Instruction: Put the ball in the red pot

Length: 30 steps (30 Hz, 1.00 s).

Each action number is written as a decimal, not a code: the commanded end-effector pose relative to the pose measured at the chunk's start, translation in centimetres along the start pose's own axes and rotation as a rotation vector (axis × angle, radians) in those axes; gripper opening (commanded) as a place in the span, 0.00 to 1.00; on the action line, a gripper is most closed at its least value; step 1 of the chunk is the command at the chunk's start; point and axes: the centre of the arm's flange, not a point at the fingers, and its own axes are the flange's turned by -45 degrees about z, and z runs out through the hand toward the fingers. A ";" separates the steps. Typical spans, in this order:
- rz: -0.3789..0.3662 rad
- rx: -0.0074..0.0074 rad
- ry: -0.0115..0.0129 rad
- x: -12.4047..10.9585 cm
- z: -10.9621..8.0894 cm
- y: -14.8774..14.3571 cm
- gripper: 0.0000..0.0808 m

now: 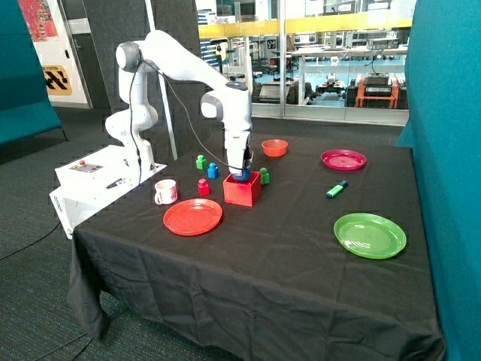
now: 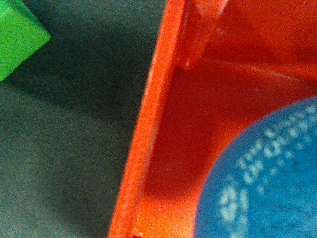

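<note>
The red pot (image 1: 242,192) is a red open-topped box standing on the black tablecloth near the middle of the table. My gripper (image 1: 240,171) points straight down into its opening. The dark blue ball (image 1: 240,176) shows at the pot's top edge, right under the gripper. In the wrist view the ball (image 2: 267,178) fills one corner, very close to the camera and inside the pot's red wall (image 2: 148,124). Whether the ball rests on the pot's floor is hidden.
Around the pot stand a green block (image 1: 264,176) (image 2: 17,42), a blue block (image 1: 213,171), a red block (image 1: 203,186) and another green block (image 1: 201,162). Nearby are a white mug (image 1: 165,191), red plate (image 1: 192,216), orange bowl (image 1: 274,147), magenta plate (image 1: 343,159), green plate (image 1: 370,235) and marker (image 1: 337,189).
</note>
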 end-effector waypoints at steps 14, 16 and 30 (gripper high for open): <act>0.007 -0.0026 0.0003 -0.1 -0.1 0.5 0.87; 0.009 -0.0026 0.0003 -0.1 -0.1 0.5 0.87; -0.002 -0.0026 0.0003 -0.3 -0.8 0.4 0.83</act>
